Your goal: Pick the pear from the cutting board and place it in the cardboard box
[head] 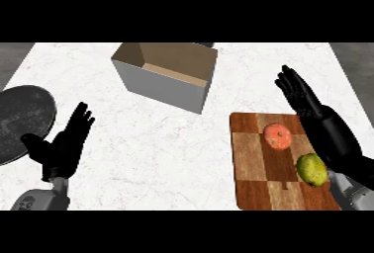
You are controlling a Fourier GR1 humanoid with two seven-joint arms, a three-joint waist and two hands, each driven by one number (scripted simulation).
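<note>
- Right robot hand (306, 101), fingers straight and apart, holds nothing beside the cutting board (281, 163); left robot hand (66, 141) rests open.
- Pear (312, 169) lies on the board's near right part, near the orange fruit (278, 136).
- Risk: this hand may nudge that fruit, or the pear may roll from closing fingers before reaching the cardboard box (169, 71).

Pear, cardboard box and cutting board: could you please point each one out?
pear (312, 169), head view, middle of fruit.
cardboard box (162, 87), head view, grey front wall.
cutting board (252, 158), head view, bare left part.

The right hand (315, 113) hides the cutting board's (256, 168) edge beneath its fingers; left of the left hand's (64, 143) fingers, the dark plate (22, 118) is cut off.
</note>
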